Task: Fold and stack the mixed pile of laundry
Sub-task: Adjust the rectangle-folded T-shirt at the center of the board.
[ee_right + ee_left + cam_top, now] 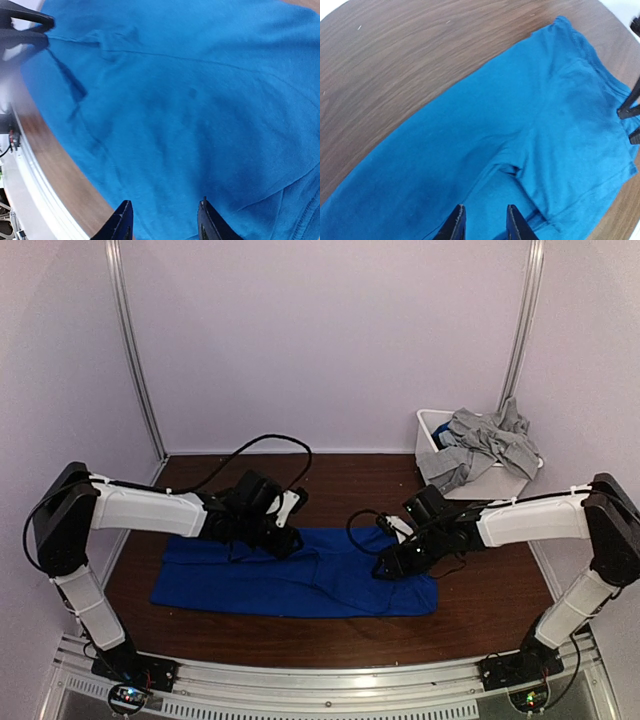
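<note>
A royal-blue garment lies spread flat on the wooden table. My left gripper is open just above its far edge near the middle. In the left wrist view the left gripper hangs over the blue cloth by a fold, holding nothing. My right gripper is open over the garment's right part. In the right wrist view the right gripper is partly open above smooth blue cloth. Light-grey garments are heaped in a white bin, with a bit of blue beneath them.
The bin stands at the back right corner against the wall. Metal frame posts rise at both back corners. The table's near edge and a metal rail run along the front. A black cable loops behind the left arm.
</note>
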You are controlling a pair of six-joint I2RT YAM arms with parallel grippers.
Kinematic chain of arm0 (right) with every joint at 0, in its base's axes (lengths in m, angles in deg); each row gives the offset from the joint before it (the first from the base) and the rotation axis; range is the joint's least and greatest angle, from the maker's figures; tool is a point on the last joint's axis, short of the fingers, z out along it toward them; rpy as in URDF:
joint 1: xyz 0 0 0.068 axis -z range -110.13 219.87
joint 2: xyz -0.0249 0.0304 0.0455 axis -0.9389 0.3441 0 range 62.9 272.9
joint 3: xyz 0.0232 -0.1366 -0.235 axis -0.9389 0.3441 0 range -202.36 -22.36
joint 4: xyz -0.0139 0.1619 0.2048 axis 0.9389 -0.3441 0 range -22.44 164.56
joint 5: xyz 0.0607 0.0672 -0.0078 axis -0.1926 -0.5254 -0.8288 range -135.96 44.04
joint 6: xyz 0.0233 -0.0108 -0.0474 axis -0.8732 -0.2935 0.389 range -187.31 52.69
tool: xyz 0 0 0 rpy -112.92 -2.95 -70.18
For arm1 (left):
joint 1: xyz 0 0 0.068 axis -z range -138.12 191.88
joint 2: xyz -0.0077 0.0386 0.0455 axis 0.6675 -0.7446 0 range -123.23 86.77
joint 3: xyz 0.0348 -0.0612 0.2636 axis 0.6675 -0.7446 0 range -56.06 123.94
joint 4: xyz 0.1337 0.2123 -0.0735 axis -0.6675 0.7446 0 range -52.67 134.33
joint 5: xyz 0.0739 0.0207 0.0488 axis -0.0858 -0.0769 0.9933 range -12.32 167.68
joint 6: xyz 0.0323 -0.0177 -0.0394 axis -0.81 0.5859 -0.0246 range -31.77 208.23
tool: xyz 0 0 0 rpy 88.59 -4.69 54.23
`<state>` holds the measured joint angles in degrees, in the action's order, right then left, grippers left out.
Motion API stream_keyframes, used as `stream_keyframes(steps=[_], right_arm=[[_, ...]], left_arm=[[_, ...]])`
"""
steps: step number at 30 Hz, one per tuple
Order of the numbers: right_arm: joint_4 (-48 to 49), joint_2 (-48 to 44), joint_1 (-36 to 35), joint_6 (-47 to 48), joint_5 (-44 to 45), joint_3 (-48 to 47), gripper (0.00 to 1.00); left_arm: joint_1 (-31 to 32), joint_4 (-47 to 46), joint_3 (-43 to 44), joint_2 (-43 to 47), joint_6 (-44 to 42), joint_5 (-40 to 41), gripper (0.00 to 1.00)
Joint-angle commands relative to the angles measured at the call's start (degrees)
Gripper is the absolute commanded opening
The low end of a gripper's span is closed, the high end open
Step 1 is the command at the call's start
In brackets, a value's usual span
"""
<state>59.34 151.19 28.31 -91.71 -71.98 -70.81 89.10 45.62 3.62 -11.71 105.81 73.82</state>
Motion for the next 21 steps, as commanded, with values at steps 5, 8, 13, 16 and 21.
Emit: stream_keyframes(steps=[5, 8, 13, 16, 21], right_arm=[[0.2, 7.6, -0.4, 1.2, 9.6, 1.4, 0.44], [-1.9, 10.8, -0.4, 2.7, 12.8, -1.3, 0.44], [-6.5, 20.4, 0.3, 7.2, 19.2, -11.6, 0.44], [-9.9, 29.8, 1.4, 9.8, 21.9, -22.8, 0.44], [-17.3, 43.9, 4.4, 13.2, 27.6, -44.7, 0.43]], left_arm=[[-6.3, 3.3, -1.0, -2.5, 7.8, 6.3, 0.30], [-9.1, 4.5, -4.3, -1.9, 10.5, 7.9, 0.30], [-13.8, 4.7, -12.6, 2.5, 14.9, 10.4, 0.30], [-15.8, 5.0, -16.3, 6.6, 16.3, 12.4, 0.30], [-18.9, 7.4, -20.1, 13.2, 16.1, 14.1, 0.30]])
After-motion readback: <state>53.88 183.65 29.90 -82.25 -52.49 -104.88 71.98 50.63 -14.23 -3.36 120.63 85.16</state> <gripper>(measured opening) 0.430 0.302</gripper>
